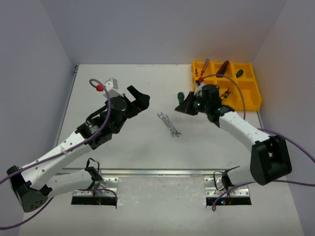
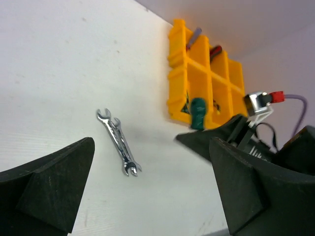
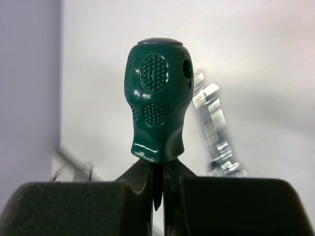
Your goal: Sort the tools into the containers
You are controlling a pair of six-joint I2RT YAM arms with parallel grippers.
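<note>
Tray [image 1: 252, 101] w/ blue-red screwdriver [image 1: 203, 66], red-handled tool [image 1: 222, 68] in far compts

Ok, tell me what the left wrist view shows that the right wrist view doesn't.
Left wrist only: the yellow tray, and the left gripper wide open and empty. Right wrist only: the right gripper shut on the shaft of the green screwdriver just below its handle, and the handle's dimpled patches. Both: the green screwdriver and the silver wrenches, blurred in the right wrist view.
</note>
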